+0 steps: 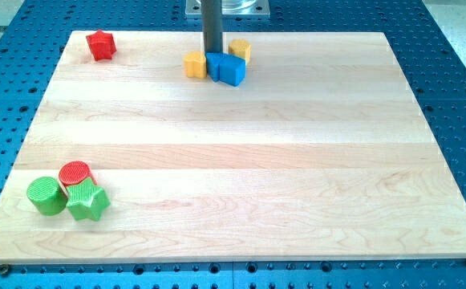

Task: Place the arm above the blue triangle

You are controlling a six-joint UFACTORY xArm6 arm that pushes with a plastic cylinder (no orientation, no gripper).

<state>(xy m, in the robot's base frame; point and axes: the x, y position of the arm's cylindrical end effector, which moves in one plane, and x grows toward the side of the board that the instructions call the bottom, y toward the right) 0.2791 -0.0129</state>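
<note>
My tip [212, 54] stands near the view's top centre, at the top-left edge of a blue cluster. The cluster looks like two blue blocks pressed together: a smaller one [217, 66] directly under the tip and a larger cube-like one [233, 71] to its right. I cannot tell which of them is the triangle. A yellow block [195, 64] touches the cluster on the left, just left of the tip. A second yellow block [241, 50] sits behind the cluster, right of the rod.
A red star [100, 45] lies at the top left of the wooden board [233, 160]. At the bottom left, a red cylinder [75, 172], a green cylinder [46, 197] and a green star [87, 201] are bunched together. A blue perforated table surrounds the board.
</note>
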